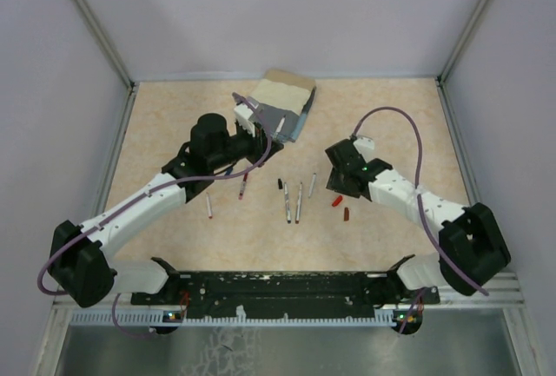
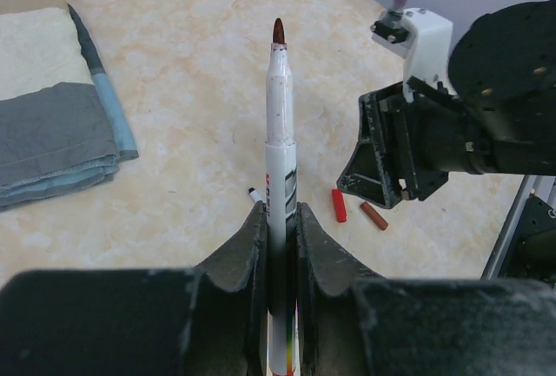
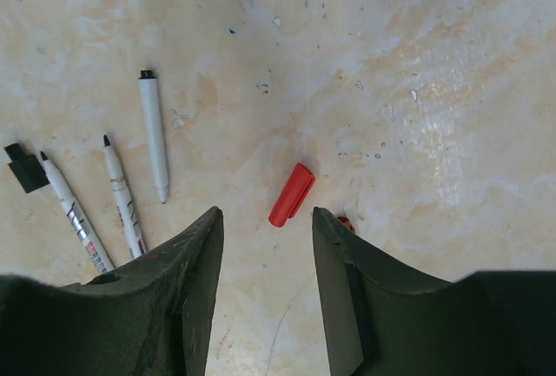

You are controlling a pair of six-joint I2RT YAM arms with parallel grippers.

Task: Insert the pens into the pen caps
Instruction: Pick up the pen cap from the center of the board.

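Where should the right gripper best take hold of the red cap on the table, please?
Grip the red cap across its middle, coming straight down from above. It lies flat on the table, slanted to the open right gripper, so I would turn the wrist until the fingers close on its long sides, leaving both ends free.

Ahead of the right pincer (image 3: pixel 266 213) the surface (image 3: pixel 417 63) is showing smooth, marbled beige, faintly glossy. Just beyond its tips the red cap (image 3: pixel 291 194) is looking like smooth, shiny plastic. In the left pincer (image 2: pixel 280 211) the pen (image 2: pixel 280 115) is showing a white plastic barrel, scuffed and smudged. Its fingers (image 2: pixel 236 263) are appearing matt black, dusted grey. Left of them the cloth (image 2: pixel 52 133) is looking soft, woven, matt.
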